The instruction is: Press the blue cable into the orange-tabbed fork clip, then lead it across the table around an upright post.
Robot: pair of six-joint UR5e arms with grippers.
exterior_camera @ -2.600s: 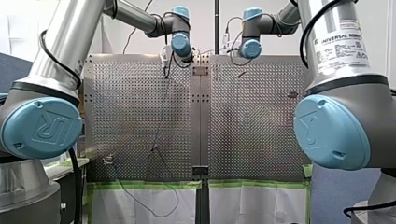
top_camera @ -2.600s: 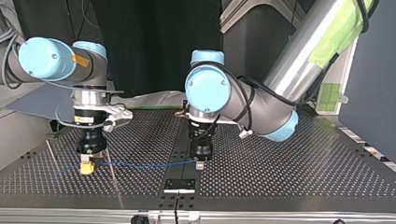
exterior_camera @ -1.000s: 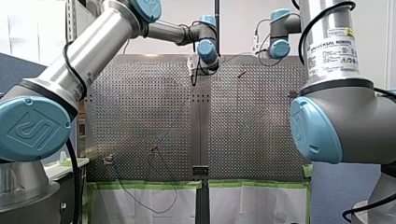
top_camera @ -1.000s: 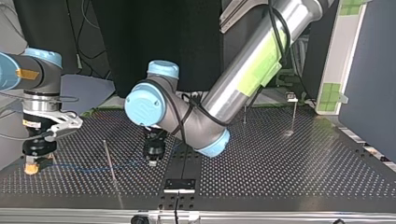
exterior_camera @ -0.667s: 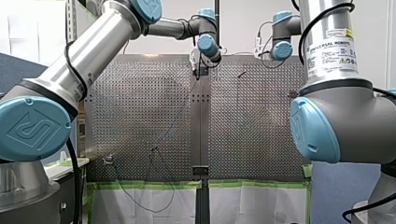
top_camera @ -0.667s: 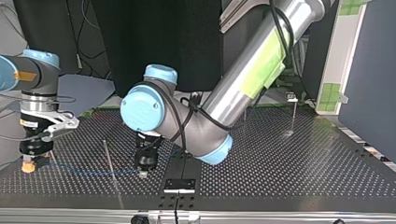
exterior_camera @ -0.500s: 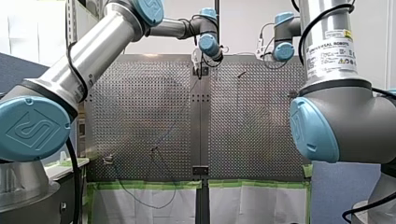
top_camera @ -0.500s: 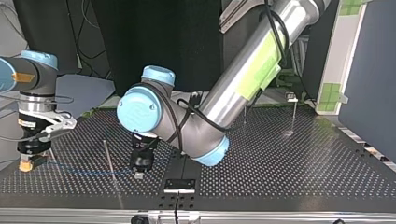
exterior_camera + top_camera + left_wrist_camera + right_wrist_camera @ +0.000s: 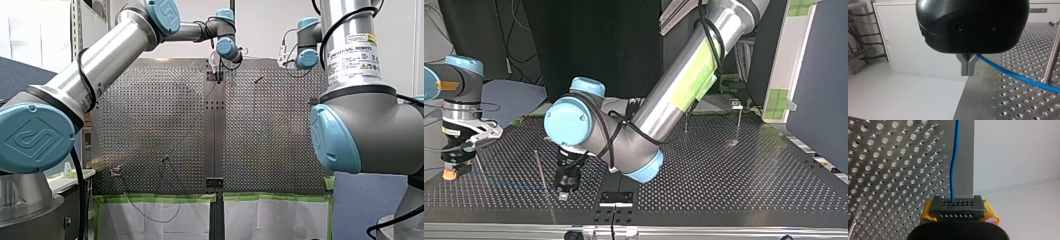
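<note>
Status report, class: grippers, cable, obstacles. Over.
Left gripper, right gripper: shut on blue cable. Cable stretched between them, passing the upright post. No obstruction seen.

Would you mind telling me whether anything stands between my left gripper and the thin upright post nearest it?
Nothing visible does. In the top view, only the perforated table and the blue cable that my left gripper holds lie between it and the thin upright post.

Up at two o'clock in the front view, a white label on my right arm is reading "UNIVERSAL ROBOTS", smaller print too fine. In the right wrist view, stamped letters R, S, T are running toward six o'clock along the counter edge.
</note>
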